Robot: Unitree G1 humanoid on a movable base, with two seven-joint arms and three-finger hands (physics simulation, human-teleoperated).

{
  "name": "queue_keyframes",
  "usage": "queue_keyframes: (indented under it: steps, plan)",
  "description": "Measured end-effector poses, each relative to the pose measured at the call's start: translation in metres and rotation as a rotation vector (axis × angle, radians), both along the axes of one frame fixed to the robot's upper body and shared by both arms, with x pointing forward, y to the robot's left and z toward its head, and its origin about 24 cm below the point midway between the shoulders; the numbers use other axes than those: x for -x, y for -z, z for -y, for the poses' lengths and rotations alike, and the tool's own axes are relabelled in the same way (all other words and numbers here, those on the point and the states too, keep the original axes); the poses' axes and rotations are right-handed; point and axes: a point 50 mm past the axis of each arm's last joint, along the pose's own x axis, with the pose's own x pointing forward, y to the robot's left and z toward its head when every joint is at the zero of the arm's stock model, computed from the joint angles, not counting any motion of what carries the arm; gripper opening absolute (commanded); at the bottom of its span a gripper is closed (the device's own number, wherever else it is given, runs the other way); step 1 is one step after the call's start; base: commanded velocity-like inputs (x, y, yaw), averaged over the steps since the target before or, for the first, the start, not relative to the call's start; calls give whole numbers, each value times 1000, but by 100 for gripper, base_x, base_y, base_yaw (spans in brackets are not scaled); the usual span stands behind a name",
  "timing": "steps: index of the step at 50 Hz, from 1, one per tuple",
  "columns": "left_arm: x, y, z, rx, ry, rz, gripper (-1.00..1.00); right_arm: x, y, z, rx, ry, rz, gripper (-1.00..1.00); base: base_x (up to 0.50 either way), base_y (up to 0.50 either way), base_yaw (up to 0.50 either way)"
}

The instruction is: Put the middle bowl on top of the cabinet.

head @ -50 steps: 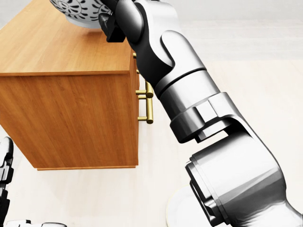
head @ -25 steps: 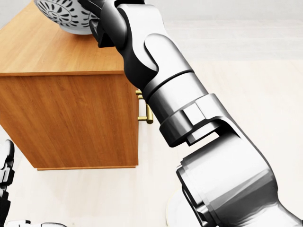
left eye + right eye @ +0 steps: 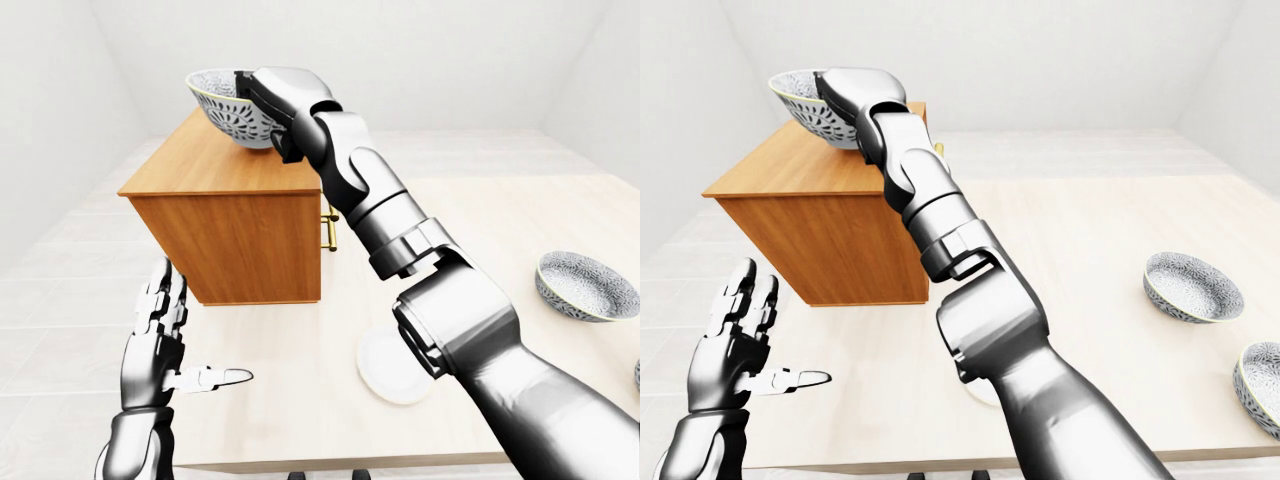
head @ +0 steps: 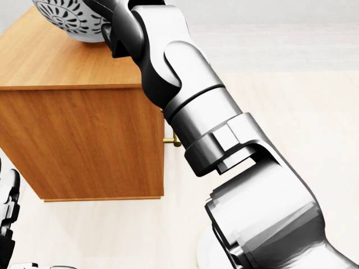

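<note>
R hand [image 3: 248,88] grips middle bowl [image 3: 222,108] by its rim, fingers closed on it. Bowl sits over cabinet [image 3: 232,168] top, near its upper edge in left-eye view; contact w/ top unclear. L hand [image 3: 158,345] open, fingers spread, by desk [image 3: 300,400] left edge.

The cabinet [image 3: 230,240] stood on the table [image 3: 480,220] at the left-eye view's left, with the middle bowl [image 3: 222,108] over its top. A plate [image 3: 385,372] lay on the table below and right of the cabinet. Well apart, near the table's right edge, sat a second bowl [image 3: 1193,286], with a third bowl [image 3: 1260,388] below it.
</note>
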Motion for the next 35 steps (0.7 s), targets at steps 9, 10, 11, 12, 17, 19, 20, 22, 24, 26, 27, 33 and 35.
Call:
queue_keyframes:
  steps: [9,10,11,12,17,19,20,22,24,26,27,33,35]
  plan:
    - [0,-1,-1,2,-2,6,100,-1,2,0,7,5,-4,-100,0,0,0]
    - [0,-1,-1,2,-2,7,100,-1,3,0,9,6,-3,-100,0,0,0]
    - [0,-2,-1,2,-3,8,100,-1,3,0,11,7,-2,-100,0,0,0]
    - [0,-2,-2,2,-3,9,100,-1,3,0,10,7,-3,-100,0,0,0]
    - [0,-3,-3,1,-6,15,100,-1,4,0,14,9,-5,-100,0,0,0]
    - [1,-4,-3,1,-8,20,100,-1,4,0,14,9,-6,-100,0,0,0]
    - [1,-5,-4,0,-10,22,100,-1,5,0,16,10,-6,-100,0,0,0]
    - [1,-6,-4,0,-12,27,100,-2,5,1,16,11,-6,-100,0,0,0]
    - [1,-7,-5,0,-14,31,100,-2,6,1,17,13,-7,-100,0,0,0]
    - [1,-7,-5,0,-15,34,100,-2,7,1,17,15,-9,-99,0,0,0]
    - [1,-7,-6,0,-16,35,100,-3,7,2,18,16,-9,-98,0,0,0]
    - [1,-9,-7,-2,-21,42,100,-4,8,3,15,22,-11,-91,0,0,0]
    - [2,-10,-7,-2,-23,46,100,-4,7,3,17,24,-7,-87,0,0,0]
